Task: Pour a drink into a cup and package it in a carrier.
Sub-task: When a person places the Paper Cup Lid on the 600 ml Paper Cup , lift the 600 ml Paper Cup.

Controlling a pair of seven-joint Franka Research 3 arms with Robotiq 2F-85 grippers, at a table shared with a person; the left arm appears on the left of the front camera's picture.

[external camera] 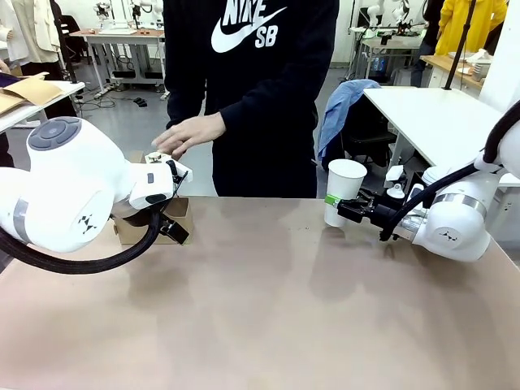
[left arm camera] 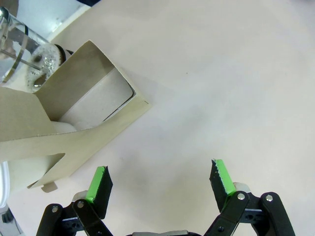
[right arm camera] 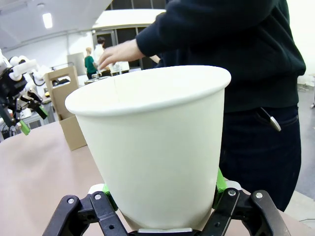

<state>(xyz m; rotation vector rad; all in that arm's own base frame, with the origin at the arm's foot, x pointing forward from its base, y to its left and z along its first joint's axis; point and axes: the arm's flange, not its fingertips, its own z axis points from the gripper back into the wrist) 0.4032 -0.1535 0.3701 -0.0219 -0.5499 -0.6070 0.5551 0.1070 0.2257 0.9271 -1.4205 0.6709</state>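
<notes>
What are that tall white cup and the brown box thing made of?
The cup looks like paper: matte white, rolled rim, side seam. The box seems plain brown cardboard: matte, folded panels, raw cut edges.

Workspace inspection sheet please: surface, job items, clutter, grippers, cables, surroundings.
Surface: brown table, no spills seen.
Job's things: cup upright at the right; carrier at the left, jug beside it.
Clutter: small white things by the right arm, unclear.
Grippers: left gripper open, over the table beside the carrier; right gripper shut on the cup.
Cables: black hose along each arm.
Surroundings: person at the far side, hand above the carrier; other tables behind.
</notes>
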